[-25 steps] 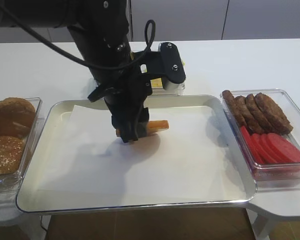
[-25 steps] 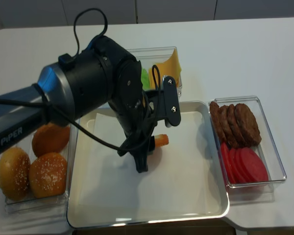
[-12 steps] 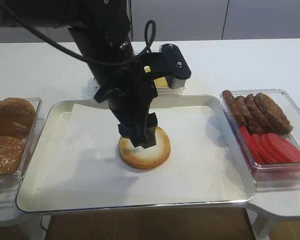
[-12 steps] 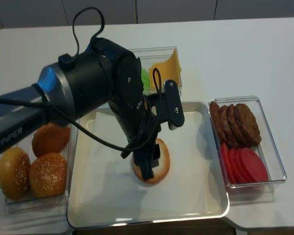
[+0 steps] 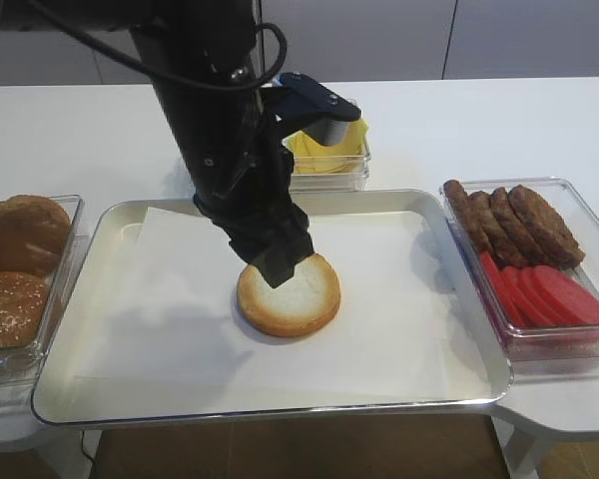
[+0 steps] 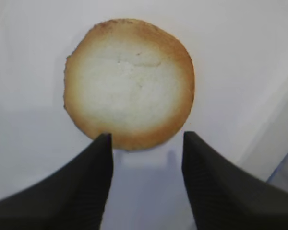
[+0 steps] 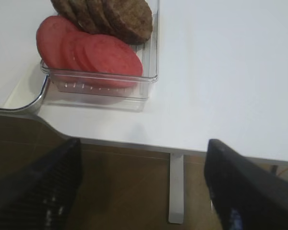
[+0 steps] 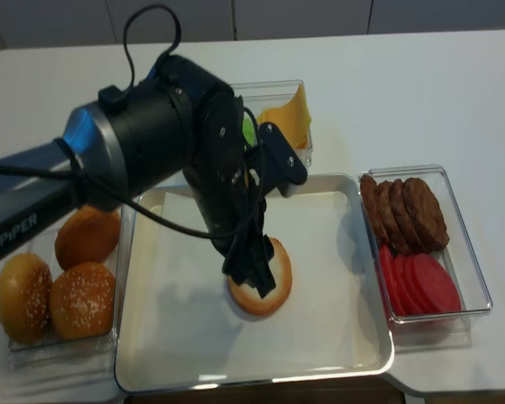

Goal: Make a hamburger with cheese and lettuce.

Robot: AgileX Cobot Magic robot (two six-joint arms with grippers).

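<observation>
White table (image 5: 499, 120), smooth matte top, fills most of both high views. Front edge shows a rounded corner at lower right (image 8: 454, 387). Behind the table, pale grey cabinet panels (image 5: 449, 40) with thin vertical seams; the same panels run along the top of the realsense view (image 8: 303, 17). Below the table edge, brown floor (image 5: 299, 449), also seen from the right wrist (image 7: 134, 191). A grey metal table leg (image 7: 175, 187) stands upright under the top, set in from the edge. Lighting is even and diffuse, from above; soft shadows, faint sheen on the tabletop (image 7: 221, 72). No windows in view.
</observation>
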